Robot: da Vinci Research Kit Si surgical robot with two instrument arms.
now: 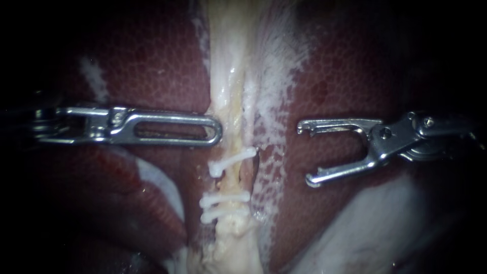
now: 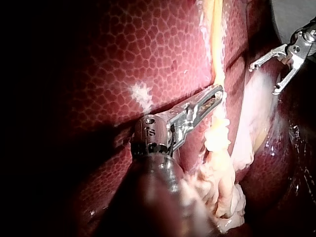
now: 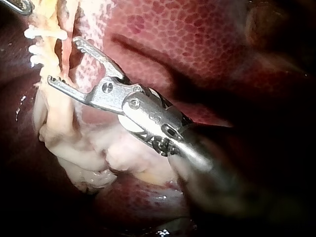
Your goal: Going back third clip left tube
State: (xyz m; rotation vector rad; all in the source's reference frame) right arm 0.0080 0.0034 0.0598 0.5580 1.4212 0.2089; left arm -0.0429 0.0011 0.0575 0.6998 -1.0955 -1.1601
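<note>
A pale tube [image 1: 229, 76] runs down the middle between dark red liver lobes [image 1: 152, 66]. It carries three white clips: one tilted [image 1: 231, 161] and two close together below it [image 1: 225, 198] [image 1: 223, 214]. My left instrument [image 1: 217, 133] lies level with its slotted jaws shut, and its tip rests at the tube's left edge just above the tilted clip. My right instrument [image 1: 304, 153] stands to the right of the tube, apart from it, with its jaws wide open and holding nothing. The right wrist view shows those open jaws [image 3: 63, 61] beside the clips [image 3: 42, 33].
White filmy tissue [image 1: 276, 66] spreads over the liver to the right of the tube. A pale glossy mass [image 1: 375, 228] lies at the lower right. Ragged pale tissue [image 2: 222, 173] hangs at the tube's end, beside my left instrument [image 2: 216, 93].
</note>
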